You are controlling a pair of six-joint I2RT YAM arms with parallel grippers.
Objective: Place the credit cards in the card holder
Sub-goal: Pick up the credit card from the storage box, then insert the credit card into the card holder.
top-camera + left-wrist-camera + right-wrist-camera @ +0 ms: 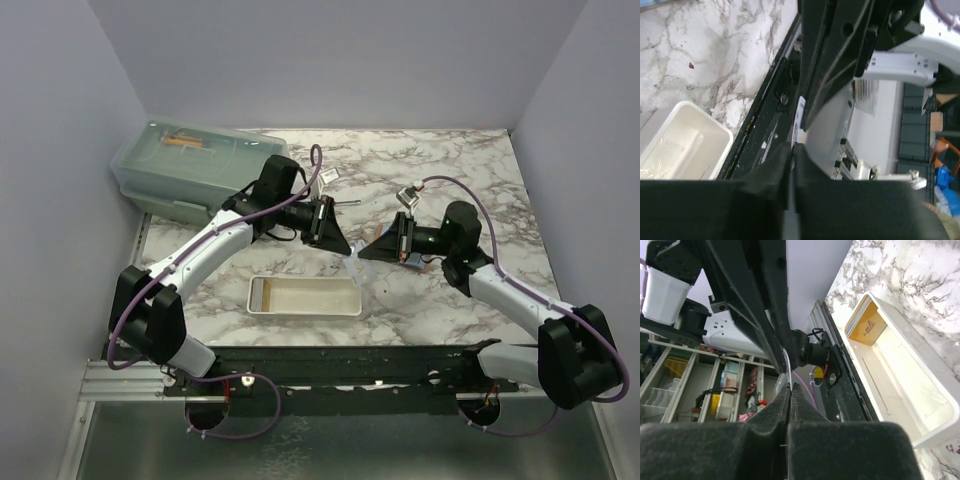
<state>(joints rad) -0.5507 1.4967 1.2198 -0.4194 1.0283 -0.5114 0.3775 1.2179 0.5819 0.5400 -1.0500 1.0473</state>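
Noted marble table point(450, 180) spread beneath both arms. Found lidded translucent bin point(190, 170) on it, well behind and outboard of the left gripper point(349, 251). Recorded white tray point(305, 298) lying below and to the near side of the point where the two grippers met. Observed left gripper and right gripper point(367, 251) facing each other, nearly tip to tip, above the table and apart from the tray. Confirmed left fingers point(772, 170) pressed together on a thin card point(800, 111), seen edge-on and projecting past the tips. Confirmed right fingers point(767, 410) likewise clamped on the same card, a pale sliver between the pads. Located tan-brown card point(867, 327) inside the tray, stood against the end wall on the left gripper's side, well apart from both grippers. Could not tell the card's face or print.
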